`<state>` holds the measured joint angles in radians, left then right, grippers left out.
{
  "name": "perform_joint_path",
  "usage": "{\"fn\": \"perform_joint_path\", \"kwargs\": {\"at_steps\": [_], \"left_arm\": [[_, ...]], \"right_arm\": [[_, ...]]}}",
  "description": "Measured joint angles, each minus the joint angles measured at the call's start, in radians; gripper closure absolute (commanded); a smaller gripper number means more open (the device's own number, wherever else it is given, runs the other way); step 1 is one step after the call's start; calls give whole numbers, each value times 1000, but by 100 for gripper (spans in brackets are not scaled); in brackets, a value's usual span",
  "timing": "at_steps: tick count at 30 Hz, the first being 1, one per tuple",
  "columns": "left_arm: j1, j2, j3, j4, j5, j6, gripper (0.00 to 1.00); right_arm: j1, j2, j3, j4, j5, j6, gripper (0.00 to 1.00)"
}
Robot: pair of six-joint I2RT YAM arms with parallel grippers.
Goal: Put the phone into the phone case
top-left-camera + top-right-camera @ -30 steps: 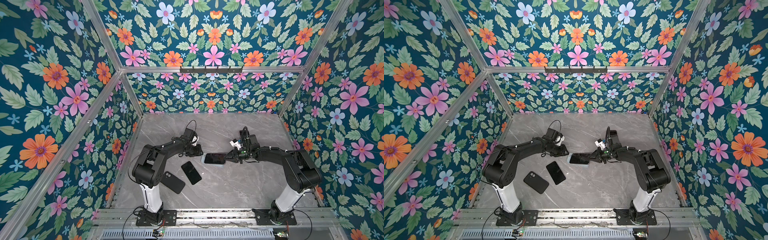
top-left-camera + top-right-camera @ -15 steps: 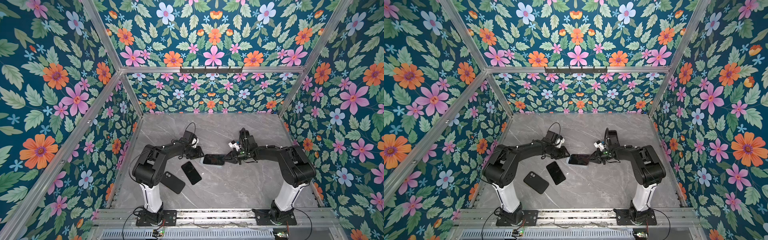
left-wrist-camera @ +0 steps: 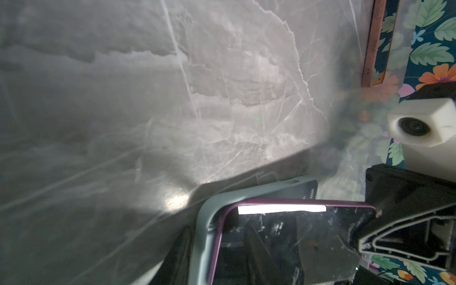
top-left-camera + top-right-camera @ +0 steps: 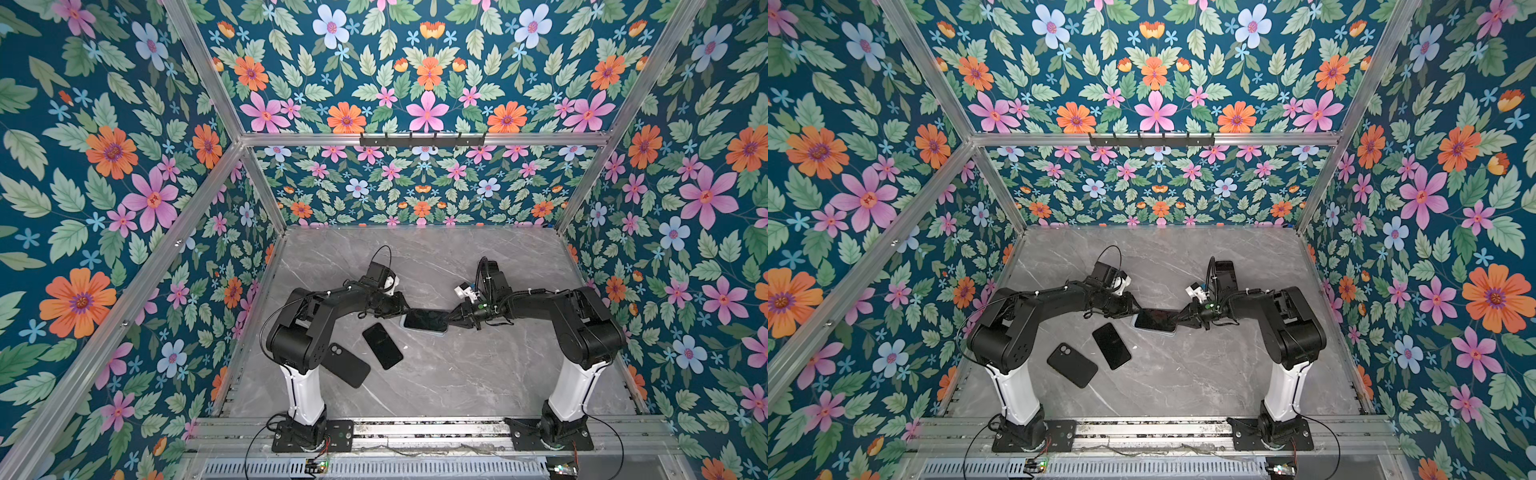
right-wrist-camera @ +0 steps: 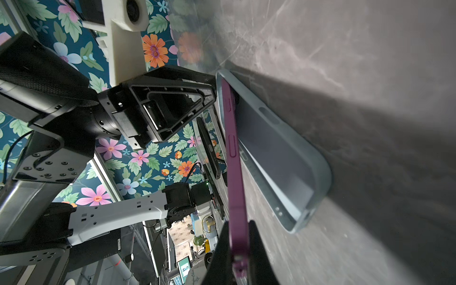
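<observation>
bimanual rig, marble table [image 4: 457, 374]. phone [image 4: 426, 320], purple-edged with a dark screen facing up, lies between the two arms at mid-table in both top views, directly over the phone case [image 4: 424, 331], of which only a pale blue-grey rim shows under its near edge. right gripper [image 4: 451, 319] comes in from the right and is clamped on the phone's right short end. the right wrist view confirms this: the purple edge [image 5: 233, 160] runs out from between its two black fingers [image 5: 259, 251], pinched narrow. in that view the phone is tilted, not seated. the held end stands clear of the case's open tray [image 5: 278, 153], and the far end meets the case's far end wall. the case lies flat on the table, open side up. left gripper [image 4: 401, 309] is at that far end, one fingertip [image 5: 209, 93] against the case corner and the phone end. its jaws look partly apart, but i cannot tell whether they pinch anything. the left wrist view shows the case corner [image 3: 204, 222] wrapping outside the phone's purple rim [image 3: 283, 241], with a gap between the two. off task: a black phone [image 4: 382, 345] lies face up, and beside it a black case [image 4: 345, 365], back up, near the left arm's base. both are apart from the grippers.
</observation>
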<state>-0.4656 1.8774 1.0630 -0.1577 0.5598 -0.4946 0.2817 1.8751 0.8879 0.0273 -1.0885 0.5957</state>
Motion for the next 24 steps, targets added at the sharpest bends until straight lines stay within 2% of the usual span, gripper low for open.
{"fn": "perform_joint_path", "kwargs": {"at_steps": [13,24], "left_arm": [[-2,0,-14,23,7,-3,64],[-10,-22,-60,80,-1,-29,65]], "right_arm": [[20,23,-14,42,2,18,100],[46,14,-89,154,48,111,100]]}}
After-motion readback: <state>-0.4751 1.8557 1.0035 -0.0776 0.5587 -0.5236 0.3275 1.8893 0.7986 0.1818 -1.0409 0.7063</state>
